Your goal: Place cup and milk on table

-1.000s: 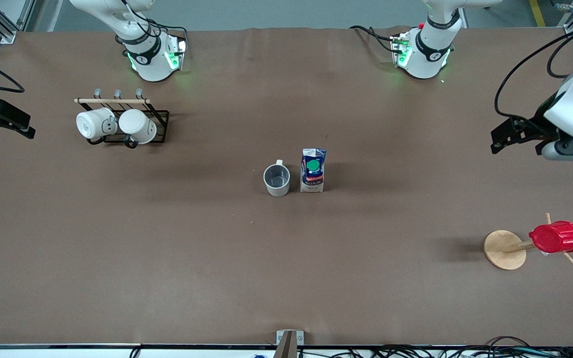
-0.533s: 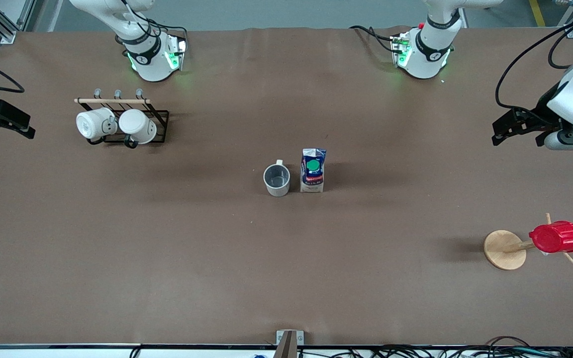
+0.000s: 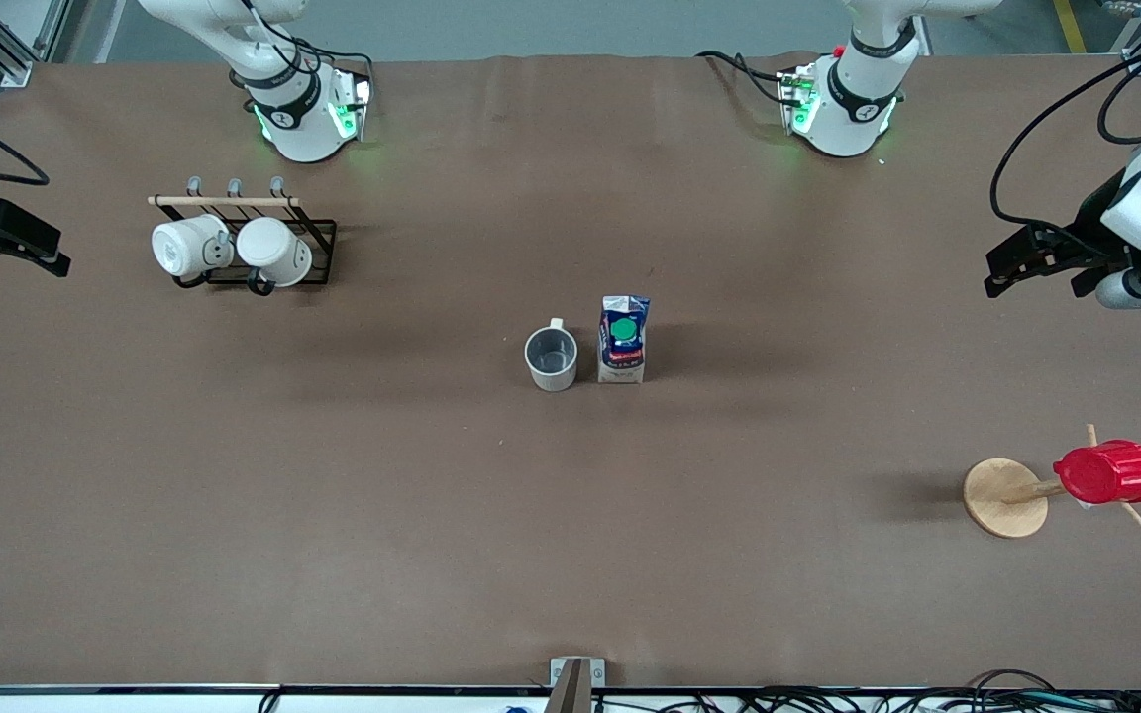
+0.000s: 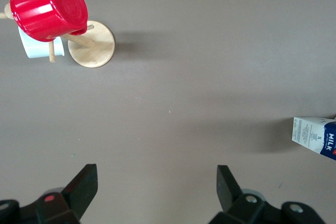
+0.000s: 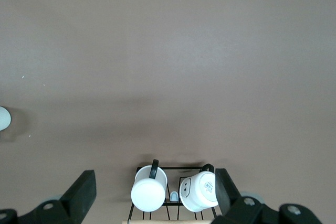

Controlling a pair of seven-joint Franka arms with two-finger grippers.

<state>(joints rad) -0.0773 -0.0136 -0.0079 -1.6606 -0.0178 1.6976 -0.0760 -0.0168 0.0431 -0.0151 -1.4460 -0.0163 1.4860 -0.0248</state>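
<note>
The cup (image 3: 551, 358), off-white with a grey inside, stands upright near the middle of the brown table (image 3: 570, 535). The blue-and-white milk (image 3: 623, 340) carton with its green cap stands upright beside it, toward the left arm's end. My left gripper (image 3: 1031, 275) hangs open and empty over the table at the left arm's end. In the left wrist view it (image 4: 157, 182) is over bare table, with the milk (image 4: 315, 137) at the picture's edge. My right gripper (image 3: 6, 255) waits open at the right arm's end. In its wrist view it (image 5: 155, 187) holds nothing, and a sliver of the cup (image 5: 4, 117) shows.
A black wire rack (image 3: 318, 233) carries two white mugs (image 3: 189, 246) (image 3: 273, 250) near the right arm's base. A red ribbed cup (image 3: 1107, 472) hangs on a wooden stand (image 3: 1001, 500) at the left arm's end. A metal bracket (image 3: 575, 673) sits at the table's near edge.
The left arm has barely moved, gripper still open. Cup, milk and right arm have not moved.
</note>
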